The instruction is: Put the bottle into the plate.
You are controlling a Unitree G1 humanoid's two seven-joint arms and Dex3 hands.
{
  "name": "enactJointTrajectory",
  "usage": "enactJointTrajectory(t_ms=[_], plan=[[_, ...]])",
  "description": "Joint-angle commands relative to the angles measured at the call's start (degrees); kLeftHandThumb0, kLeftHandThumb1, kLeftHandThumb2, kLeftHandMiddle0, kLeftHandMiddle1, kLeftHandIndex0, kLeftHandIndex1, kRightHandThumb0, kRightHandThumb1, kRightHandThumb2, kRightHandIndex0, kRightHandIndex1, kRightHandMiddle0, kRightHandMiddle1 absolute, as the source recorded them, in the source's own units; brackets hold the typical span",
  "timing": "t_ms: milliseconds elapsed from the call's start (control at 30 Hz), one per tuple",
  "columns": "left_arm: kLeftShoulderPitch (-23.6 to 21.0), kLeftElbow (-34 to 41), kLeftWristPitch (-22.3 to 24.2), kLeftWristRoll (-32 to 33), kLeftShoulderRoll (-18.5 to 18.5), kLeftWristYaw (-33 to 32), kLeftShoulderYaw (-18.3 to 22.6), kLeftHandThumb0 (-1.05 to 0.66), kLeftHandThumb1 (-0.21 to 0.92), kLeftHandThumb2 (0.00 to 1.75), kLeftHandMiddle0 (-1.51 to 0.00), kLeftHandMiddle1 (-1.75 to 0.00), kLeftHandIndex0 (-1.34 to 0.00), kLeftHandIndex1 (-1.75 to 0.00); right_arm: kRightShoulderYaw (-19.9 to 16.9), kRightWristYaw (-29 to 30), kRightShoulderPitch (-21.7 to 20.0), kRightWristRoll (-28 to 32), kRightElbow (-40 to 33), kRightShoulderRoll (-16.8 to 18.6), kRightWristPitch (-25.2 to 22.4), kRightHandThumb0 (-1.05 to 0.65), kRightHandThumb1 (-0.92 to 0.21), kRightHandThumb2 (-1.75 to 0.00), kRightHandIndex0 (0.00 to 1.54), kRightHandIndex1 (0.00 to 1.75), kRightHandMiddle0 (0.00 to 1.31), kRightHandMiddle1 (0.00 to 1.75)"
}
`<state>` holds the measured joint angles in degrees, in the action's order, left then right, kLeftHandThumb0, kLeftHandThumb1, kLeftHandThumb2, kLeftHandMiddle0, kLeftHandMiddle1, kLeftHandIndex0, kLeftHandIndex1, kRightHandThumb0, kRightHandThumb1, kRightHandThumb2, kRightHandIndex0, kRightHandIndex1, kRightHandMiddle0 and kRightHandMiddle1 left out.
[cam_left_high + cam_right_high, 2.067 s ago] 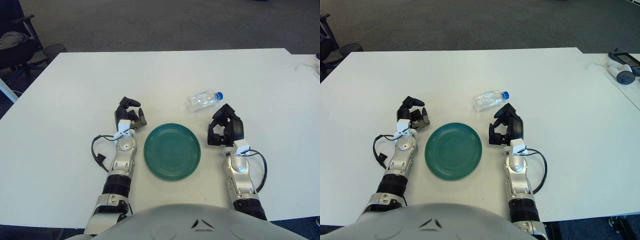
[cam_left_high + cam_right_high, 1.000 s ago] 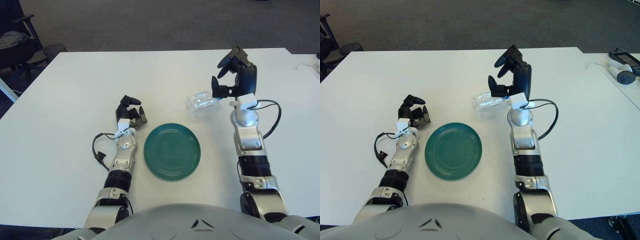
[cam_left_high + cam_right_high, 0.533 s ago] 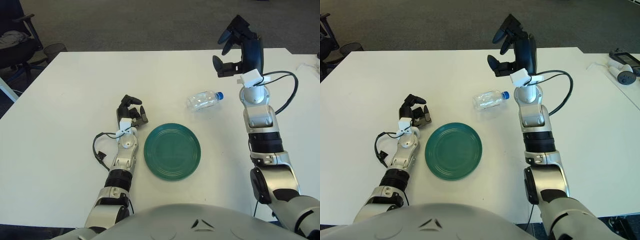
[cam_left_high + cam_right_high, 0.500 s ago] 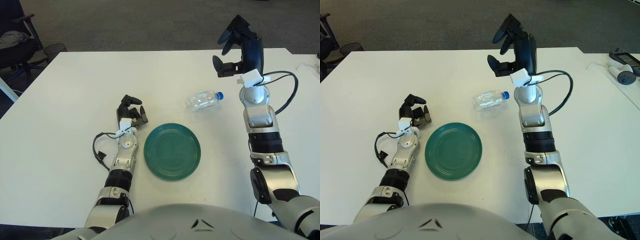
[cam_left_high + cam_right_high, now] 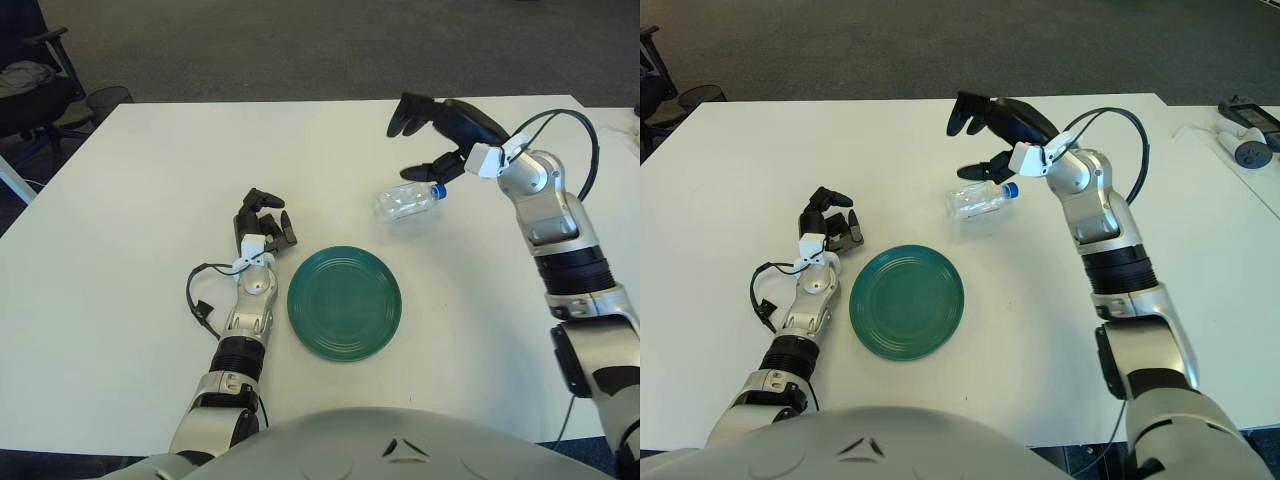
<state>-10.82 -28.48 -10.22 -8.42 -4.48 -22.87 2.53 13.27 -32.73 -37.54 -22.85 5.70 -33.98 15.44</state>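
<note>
**Bottle was one bad nudge from rolling away**

Bottle [image 5: 407, 200] was lying on its side on the white table [image 5: 140, 180], behind the green plate [image 5: 344, 303] and a bit toward the robot's right, blue cap pointing away from the plate. It sat apart from the plate rim, nothing holding it.

The right hand [image 5: 437, 135] was hovering well above the table, much higher than the cap end, fingers partly open and holding nothing. One finger lined up near the cap in view, but it was actually well above it. The left hand [image 5: 262, 227] showed just left of the plate, fingers curled, empty, out of the action.

My worry: a round, clear bottle on its side rolls easily. With the hand coming in over the cap end and not the body, a finger could clip the cap and spin or roll the bottle farther from the plate. Even if the fingers closed, grabbing near the cap would probably let the heavy end sag and slip out before it got over the plate. Smooth plastic wouldn't help either.
</note>
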Motion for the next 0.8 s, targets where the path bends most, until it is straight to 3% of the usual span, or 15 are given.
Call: enactJointTrajectory(t_ms=[0, 200, 767], plan=[[1.4, -2.6, 1.8, -0.6, 0.3, -0.3, 0.0, -0.54, 0.13, 1.54, -1.24, -1.75, -0.76, -1.75, 3.1, -4.0, -4.0, -3.7, 0.5, -4.0, 4.1, -1.0, -0.86, -0.13, 0.01, 0.02, 0.0, 0.14], [1.3, -2.1, 3.0, 0.0, 0.1, 0.2, 0.0, -0.54, 0.14, 1.53, -1.24, -1.75, -0.75, -1.75, 5.0, -2.4, -5.0, -8.0, 2.8, -4.1, 6.7, -1.04, -0.87, -0.07, 0.0, 0.0, 0.0, 0.01], [1.2, -1.8, 3.9, -0.1, -0.1, -0.5, 0.1, -0.53, 0.17, 1.5, -1.24, -1.75, -0.73, -1.75, 6.9, -4.2, -5.7, -10.6, 6.0, -5.1, 10.1, -1.05, -0.88, -0.04, 0.0, 0.0, 0.0, 0.0]])
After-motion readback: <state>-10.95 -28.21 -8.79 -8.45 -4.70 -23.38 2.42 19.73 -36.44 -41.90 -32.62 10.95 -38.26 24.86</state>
